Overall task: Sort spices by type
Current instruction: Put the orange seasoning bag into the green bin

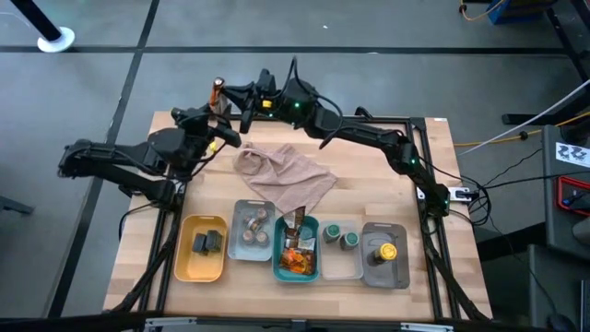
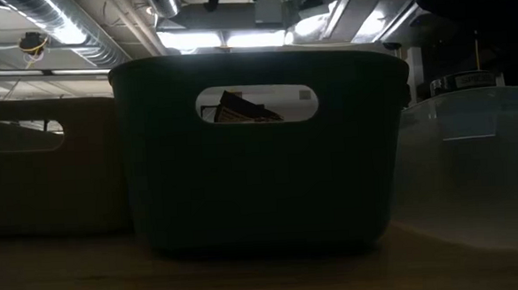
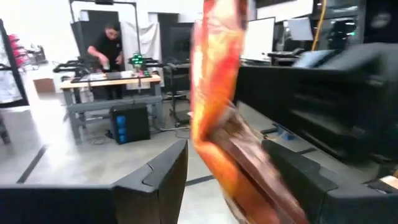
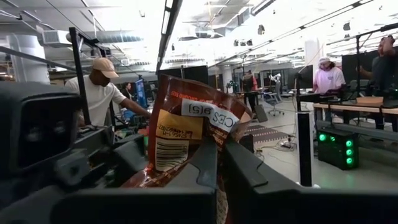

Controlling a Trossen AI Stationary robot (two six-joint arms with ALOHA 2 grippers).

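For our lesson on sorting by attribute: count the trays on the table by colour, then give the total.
Yellow tray: 1
Grey trays: 2
Teal tray: 1
Clear tray: 1
Total: 5

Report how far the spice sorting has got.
Done: black blocks sit in the yellow tray, tan-lidded jars in the grey tray, packets in the teal tray, green-lidded jars in the clear tray, a yellow-lidded jar in the last tray.
In hand: both grippers meet on one packet at the table's far edge; the right gripper is shut on it, and it stands between the left gripper's fingers.
Left: traying that packet. Whether the cloth hides more cannot be told.
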